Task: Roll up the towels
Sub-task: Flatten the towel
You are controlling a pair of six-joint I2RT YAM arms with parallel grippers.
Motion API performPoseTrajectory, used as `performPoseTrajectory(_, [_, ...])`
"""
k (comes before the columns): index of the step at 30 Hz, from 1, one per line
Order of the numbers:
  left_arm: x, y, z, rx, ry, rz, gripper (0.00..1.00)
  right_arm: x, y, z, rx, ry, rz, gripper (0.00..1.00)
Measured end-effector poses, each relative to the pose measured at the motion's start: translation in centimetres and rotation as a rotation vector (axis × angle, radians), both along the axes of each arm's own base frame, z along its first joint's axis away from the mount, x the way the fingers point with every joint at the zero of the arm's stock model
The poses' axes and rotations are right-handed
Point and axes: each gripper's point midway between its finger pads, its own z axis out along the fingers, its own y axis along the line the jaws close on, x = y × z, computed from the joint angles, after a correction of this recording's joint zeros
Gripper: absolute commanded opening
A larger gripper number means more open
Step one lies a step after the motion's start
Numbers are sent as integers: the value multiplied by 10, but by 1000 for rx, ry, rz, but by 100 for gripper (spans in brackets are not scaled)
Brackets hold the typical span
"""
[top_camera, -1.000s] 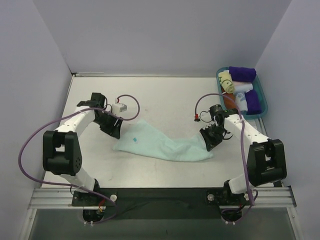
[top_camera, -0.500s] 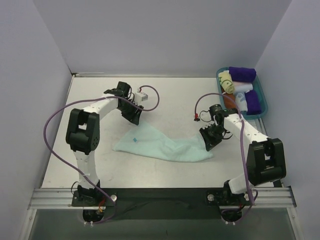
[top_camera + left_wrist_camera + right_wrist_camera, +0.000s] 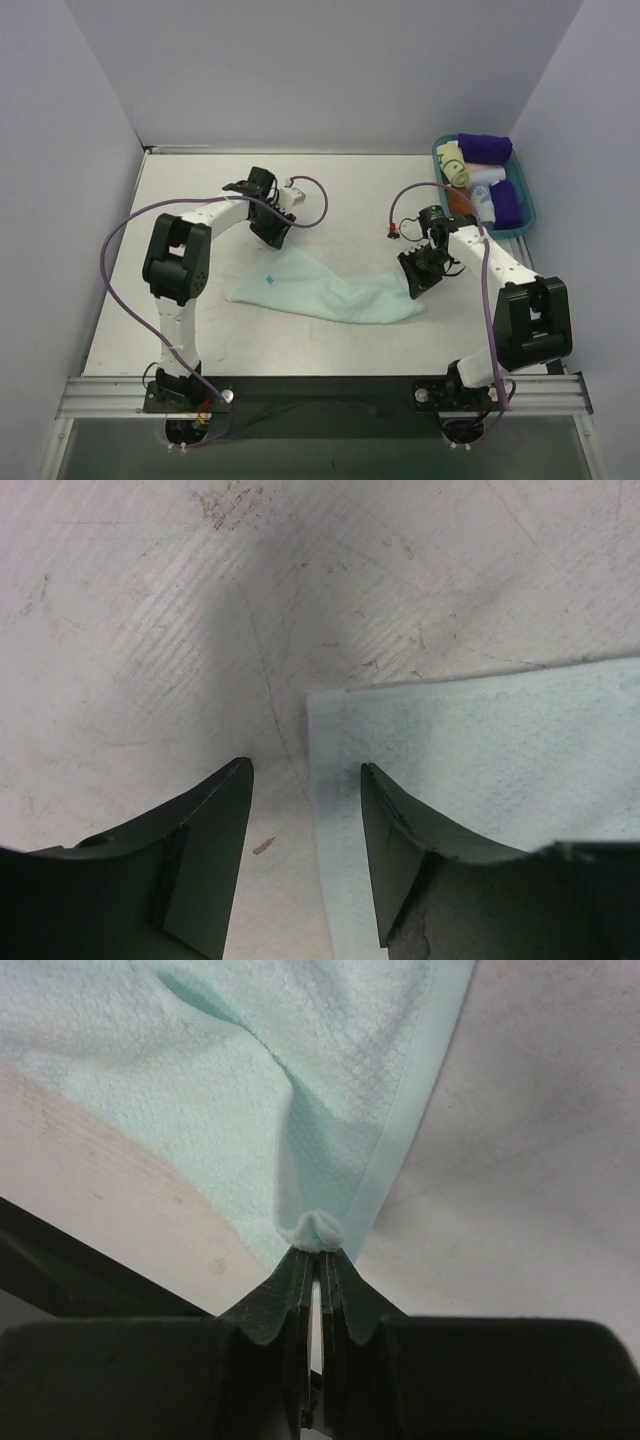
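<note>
The mint-aqua towel (image 3: pixel 320 290) lies partly rumpled and slanted across the middle of the table. My left gripper (image 3: pixel 277 236) is open and low over the towel's far left corner. In the left wrist view the corner's edge (image 3: pixel 480 740) lies between the fingers of the left gripper (image 3: pixel 305 770), and nothing is held. My right gripper (image 3: pixel 414 280) is shut on the towel's right corner. In the right wrist view the cloth (image 3: pixel 300 1060) is bunched at the tips of the right gripper (image 3: pixel 318 1250). The pale yellow towel with green marks (image 3: pixel 454 163) sits rolled in the basket.
A teal basket (image 3: pixel 527 218) stands at the far right with purple rolls (image 3: pixel 485 148), a white roll (image 3: pixel 482 186) and something orange (image 3: pixel 456 200). Grey walls close the table on the left, back and right. Purple cables loop off both arms.
My left arm has swung right and away from the towel's left side to its far corner. The right gripper has stayed shut on the right corner, barely moving.
</note>
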Motion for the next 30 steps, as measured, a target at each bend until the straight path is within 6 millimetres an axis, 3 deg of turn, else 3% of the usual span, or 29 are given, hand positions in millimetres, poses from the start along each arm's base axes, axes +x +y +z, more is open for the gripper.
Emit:
performPoseTrajectory(7, [3,-7,-1,15,-19,-10,59,0,1,0,1,1,-11,0])
performPoseTrajectory(12, [6,-19,-2,15,-39,-28,48,0,1,1,1,3,-21,0])
performPoseTrajectory(17, [10,-24,-3,29,-66,-27,19,1,0,1,2,3,-25,0])
performPoseTrajectory(19, [10,-24,-3,25,-71,-17,1,1,0,1,2,1,-26,0])
performPoseTrajectory(23, [0,-13,2,3,-43,15,0,11,2,11,9,-38,-29,0])
performPoseTrajectory(26, [-15,9,20,-41,5,66,0,26,3,30,24,-111,-37,0])
performPoseTrajectory(30, [-26,42,90,-165,-75,157,0,41,1,63,51,-240,-54,0])
